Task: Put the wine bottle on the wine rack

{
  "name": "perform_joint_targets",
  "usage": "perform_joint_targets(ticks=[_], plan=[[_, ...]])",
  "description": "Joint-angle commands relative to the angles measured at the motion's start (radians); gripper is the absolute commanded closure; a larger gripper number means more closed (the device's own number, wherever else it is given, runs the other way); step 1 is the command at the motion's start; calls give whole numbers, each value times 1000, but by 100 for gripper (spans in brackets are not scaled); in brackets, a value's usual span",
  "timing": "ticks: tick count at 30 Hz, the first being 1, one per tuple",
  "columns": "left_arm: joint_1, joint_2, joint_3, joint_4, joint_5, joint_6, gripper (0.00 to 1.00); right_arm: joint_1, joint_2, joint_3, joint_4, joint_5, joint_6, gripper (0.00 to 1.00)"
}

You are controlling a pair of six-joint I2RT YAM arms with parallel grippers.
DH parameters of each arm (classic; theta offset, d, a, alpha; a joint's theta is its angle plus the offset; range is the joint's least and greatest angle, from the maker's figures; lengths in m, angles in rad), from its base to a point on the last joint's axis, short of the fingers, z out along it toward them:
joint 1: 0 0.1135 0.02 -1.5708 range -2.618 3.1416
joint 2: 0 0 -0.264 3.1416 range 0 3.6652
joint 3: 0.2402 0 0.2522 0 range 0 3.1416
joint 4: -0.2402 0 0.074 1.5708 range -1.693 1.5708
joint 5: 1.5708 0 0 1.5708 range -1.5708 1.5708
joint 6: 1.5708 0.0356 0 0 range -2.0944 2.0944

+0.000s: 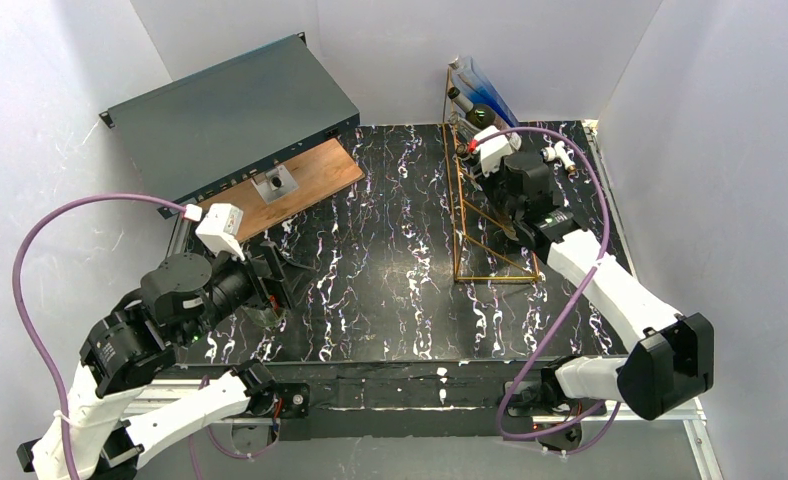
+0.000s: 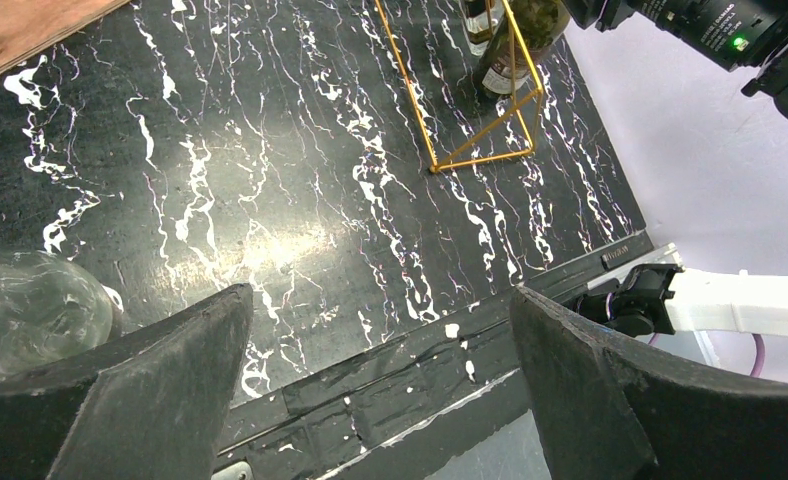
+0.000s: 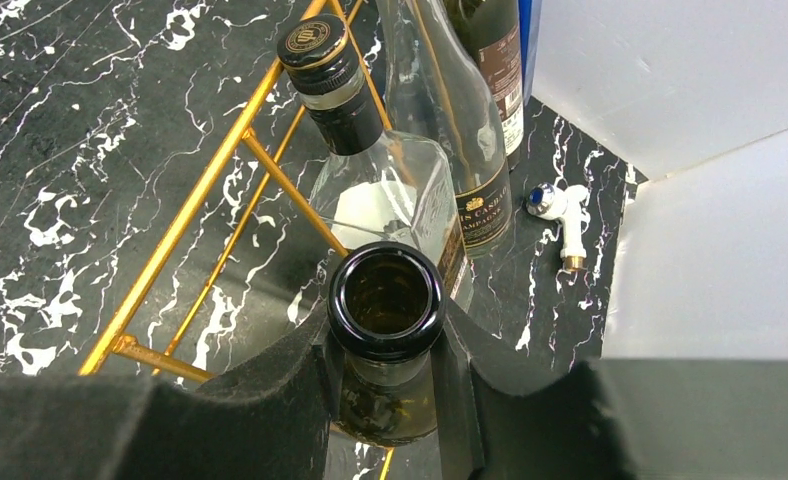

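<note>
A dark green wine bottle (image 3: 386, 300) with an open mouth shows end-on in the right wrist view. My right gripper (image 3: 386, 328) is shut on its neck just below the lip. It sits at the gold wire wine rack (image 3: 200, 200), whose frame (image 1: 495, 279) stands at the table's back right. My right gripper (image 1: 482, 170) reaches into the rack there. My left gripper (image 2: 380, 300) is open with nothing between its fingers, far off at the front left (image 1: 282, 280). From there the wine rack (image 2: 410, 100) shows in the distance.
A clear bottle with a black cap (image 3: 322, 65) and a labelled dark bottle (image 3: 485, 190) lean in the rack. A white tap (image 3: 565, 215) lies by the wall. A dark grey metal box (image 1: 230, 110) and wooden board (image 1: 305, 180) sit back left. A clear glass bottle (image 2: 30, 310) lies by my left fingers.
</note>
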Motion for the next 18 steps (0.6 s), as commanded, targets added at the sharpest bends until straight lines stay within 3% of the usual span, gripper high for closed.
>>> perform_joint_targets(ticks=[1, 18], plan=[[6, 21, 2, 13, 9, 7, 1, -2, 7, 83, -39, -26, 14, 77], [6, 1, -7, 12, 2, 11, 1, 58, 77, 159, -160, -37, 8, 59]])
